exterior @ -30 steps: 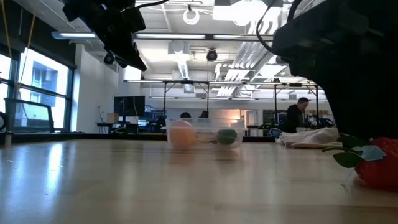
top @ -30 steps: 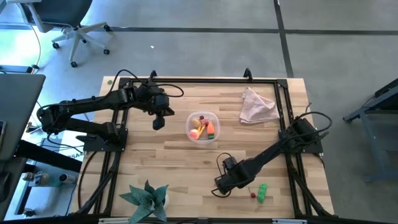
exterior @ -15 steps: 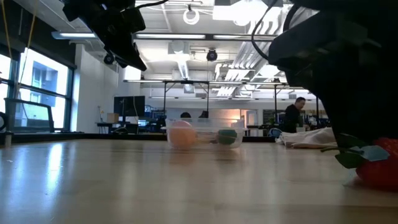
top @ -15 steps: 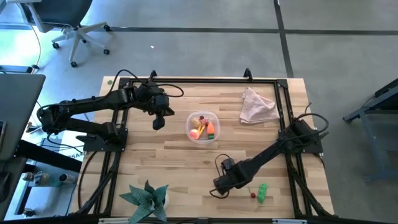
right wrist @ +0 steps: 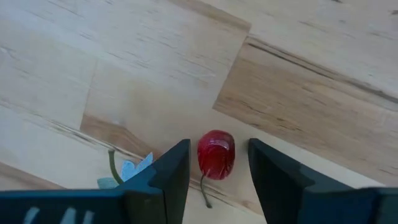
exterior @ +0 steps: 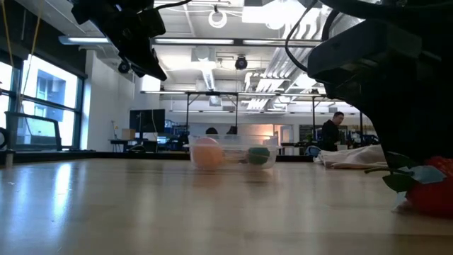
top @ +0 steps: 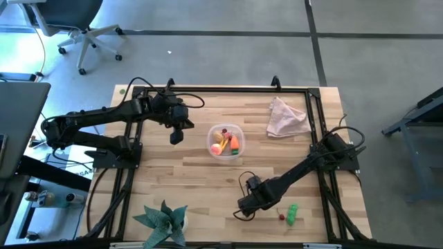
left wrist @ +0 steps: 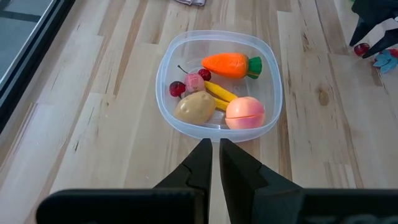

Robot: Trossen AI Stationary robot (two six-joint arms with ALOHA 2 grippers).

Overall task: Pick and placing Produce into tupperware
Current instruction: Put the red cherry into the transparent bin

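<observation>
1. Right tool [right wrist: 214, 171] is down at the tabletop [top: 180, 180] near its front edge, fingers apart with a red cherry [right wrist: 216, 153] sitting between them, not clamped.
2. Left tool [left wrist: 215, 155] hangs beside the tupperware [left wrist: 168, 106], fingers together, holding nothing.
3. Tupperware holds a carrot [left wrist: 229, 64], a potato [left wrist: 194, 107] and other produce.

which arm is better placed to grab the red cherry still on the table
The right arm: its gripper already straddles the cherry with fingers open. The left gripper is shut, up beside the tub.
</observation>
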